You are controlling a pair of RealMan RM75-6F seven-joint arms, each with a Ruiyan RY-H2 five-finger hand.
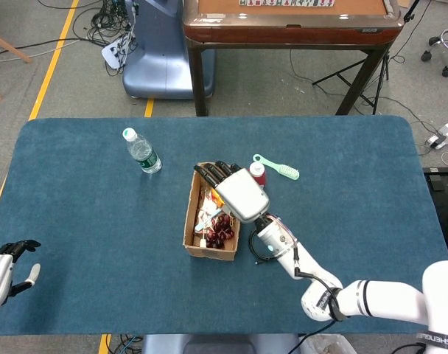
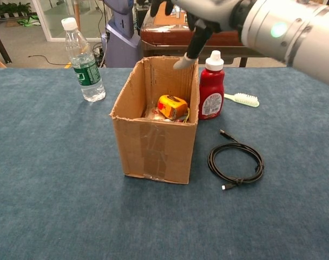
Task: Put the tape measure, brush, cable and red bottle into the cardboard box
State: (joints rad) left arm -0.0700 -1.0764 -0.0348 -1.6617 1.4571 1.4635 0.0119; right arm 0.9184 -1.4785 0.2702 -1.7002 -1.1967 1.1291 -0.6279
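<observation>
The orange tape measure lies inside the cardboard box on top of its contents. My right hand hovers above the box's far right corner, fingers apart and holding nothing; it is also in the head view. The red bottle stands upright just right of the box. Behind the bottle lies the green brush. The black cable is coiled on the cloth right of the box. My left hand rests open at the near left table edge.
A clear water bottle stands left of and behind the box. The box also holds several small items, some dark red. A blue cloth covers the table. Beyond the far edge stand a wooden table and a blue machine base.
</observation>
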